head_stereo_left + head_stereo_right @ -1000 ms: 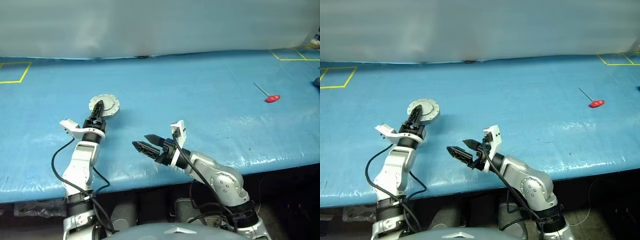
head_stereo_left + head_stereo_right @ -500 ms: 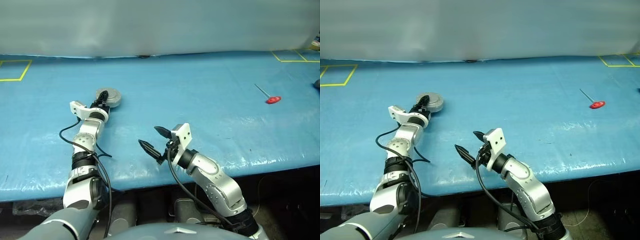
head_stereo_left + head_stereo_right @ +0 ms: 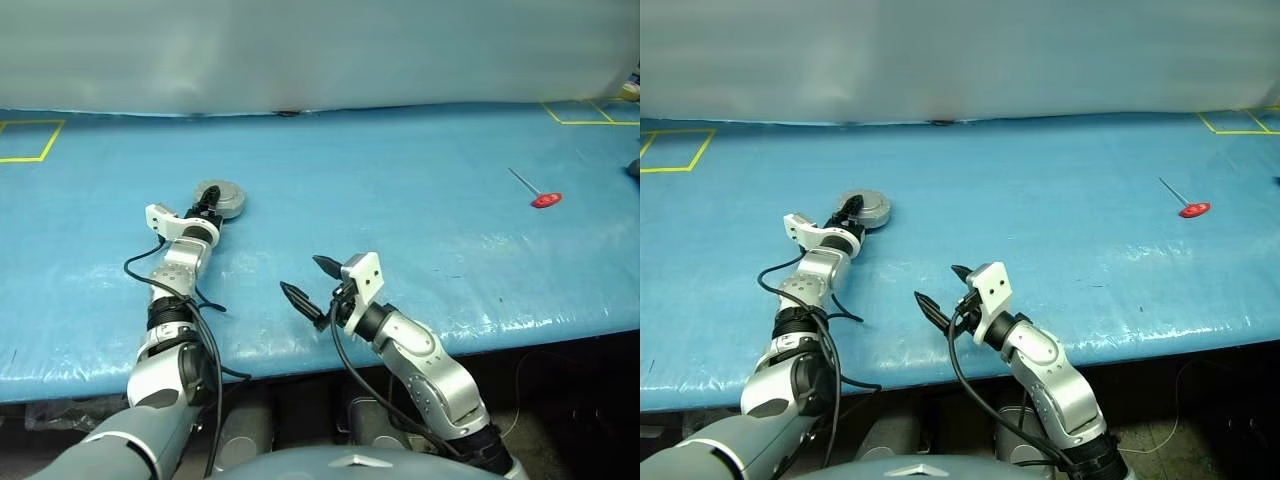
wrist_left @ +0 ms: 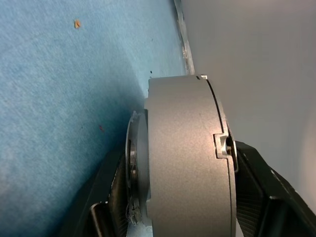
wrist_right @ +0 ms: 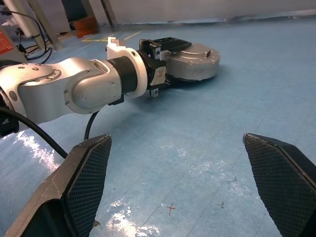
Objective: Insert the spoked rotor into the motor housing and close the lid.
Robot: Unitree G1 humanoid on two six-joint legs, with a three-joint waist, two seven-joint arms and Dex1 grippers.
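The motor housing [image 3: 226, 198] lies flat on the blue table cover at the left, and the lid [image 5: 197, 52] lies closed on top of it. My left gripper [image 3: 210, 197] reaches level from the near side and is shut on the housing [image 4: 182, 148], one black finger [image 4: 256, 187] on each flat face. The spoked rotor is hidden. My right gripper [image 3: 303, 277] hovers near the table's front edge, open and holding nothing. In the right wrist view it points toward the housing and the left wrist.
A red-handled tool [image 3: 545, 198] lies far right on the table [image 3: 400, 180]. Yellow tape squares mark the far left [image 3: 25, 140] and far right [image 3: 590, 108] corners. A grey wall runs behind the table. A black cable loops beside the left forearm [image 3: 175, 290].
A second ago the grey disc stood tilted up facing me; now it lies flat. My left arm has stretched forward with it. My right wrist has rolled, staying near the same spot.
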